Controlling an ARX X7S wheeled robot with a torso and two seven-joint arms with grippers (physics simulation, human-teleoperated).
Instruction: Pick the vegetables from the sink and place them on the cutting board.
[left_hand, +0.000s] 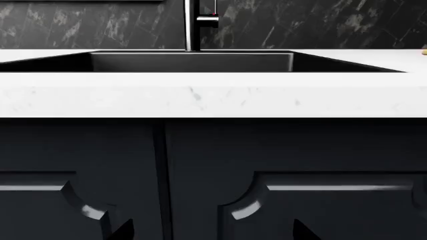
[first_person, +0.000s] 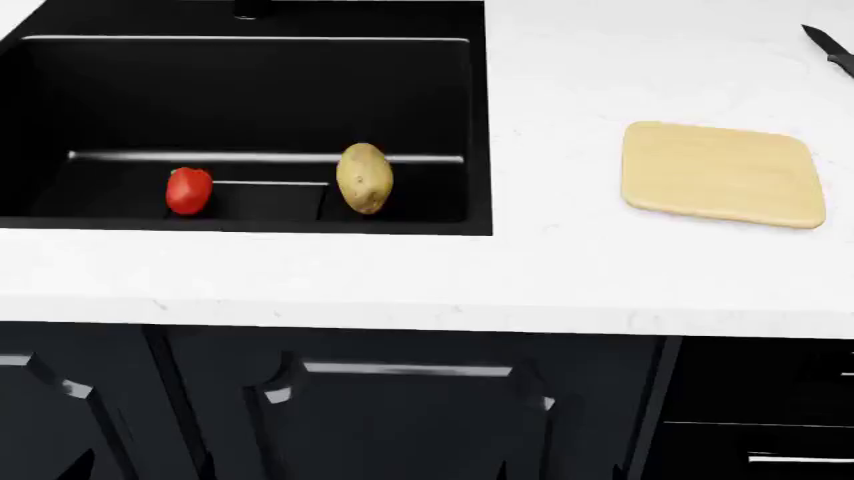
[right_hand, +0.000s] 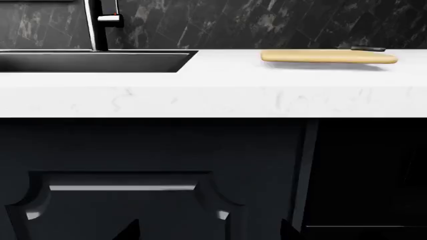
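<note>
From my head camera I look down into the black sink (first_person: 474, 120): the red bell pepper (first_person: 188, 190) and the speckled potato (first_person: 364, 178) sit apart on its floor, by the drain panel. The wooden cutting board (first_person: 721, 173) lies bare on the white countertop (first_person: 561, 270), near a black knife (first_person: 830, 48). My wrist cameras see the counter edge, faucet (left_hand: 191, 25) and dark cabinet doors (right_hand: 120, 195). Neither pincer shows clearly, so I cannot tell their opening or hold.
</note>
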